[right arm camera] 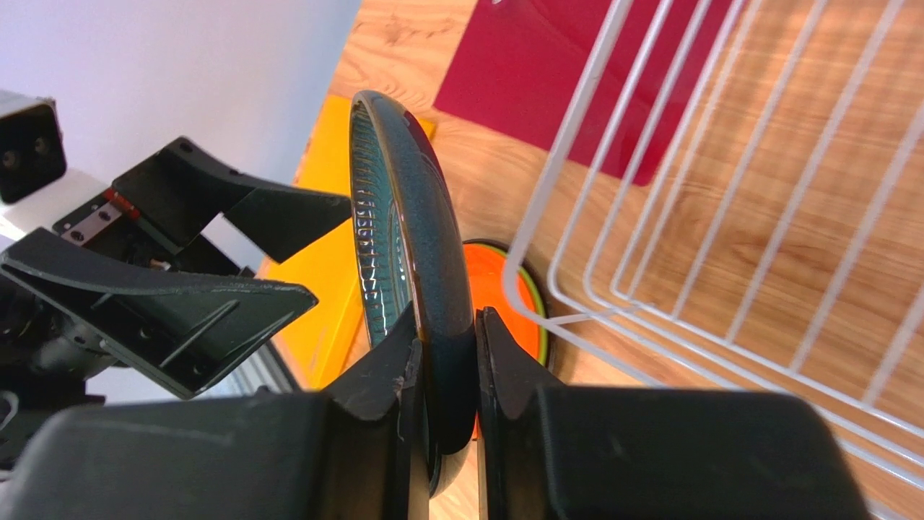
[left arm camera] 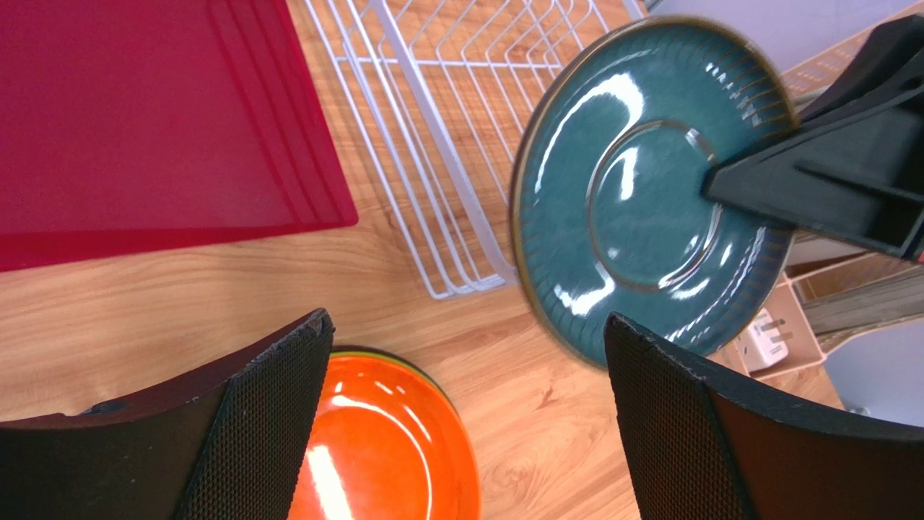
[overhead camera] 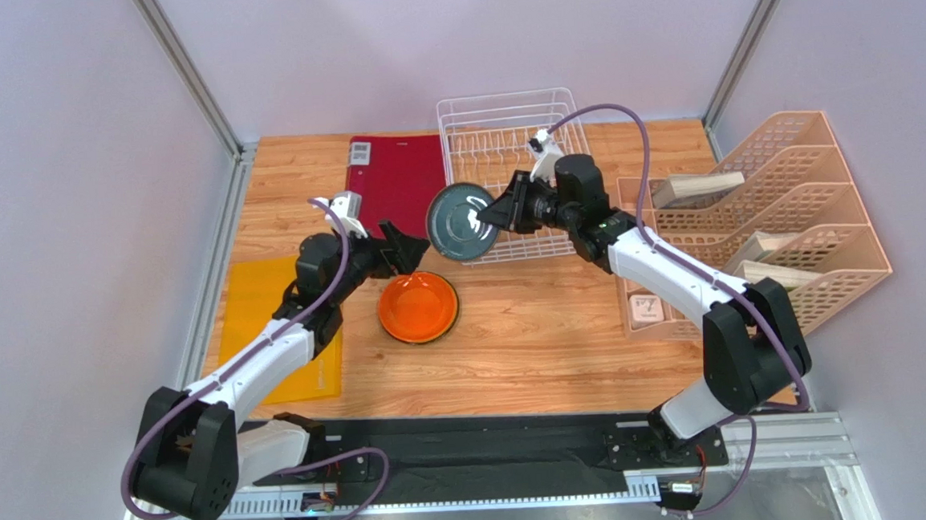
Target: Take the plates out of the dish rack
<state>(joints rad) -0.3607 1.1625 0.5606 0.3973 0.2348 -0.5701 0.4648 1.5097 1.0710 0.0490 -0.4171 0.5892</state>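
Note:
My right gripper (right arm camera: pixel 445 358) is shut on the rim of a dark teal plate (overhead camera: pixel 463 221), holding it tilted above the table, just in front of the white wire dish rack (overhead camera: pixel 507 149). No plate shows in the rack. In the left wrist view the teal plate (left arm camera: pixel 640 195) hangs to the upper right. An orange plate (overhead camera: pixel 418 306) lies flat on the table with a lime green rim (right arm camera: pixel 531 309) showing under it. My left gripper (overhead camera: pixel 405 252) stands open just above the orange plate (left arm camera: pixel 380 444), left of the teal plate, with nothing between its fingers.
A dark red mat (overhead camera: pixel 397 180) lies left of the rack, and a yellow mat (overhead camera: pixel 272 308) lies along the left edge. Peach lattice file trays (overhead camera: pixel 791 216) holding papers stand at the right, with a small card (overhead camera: pixel 652 309) in front of them.

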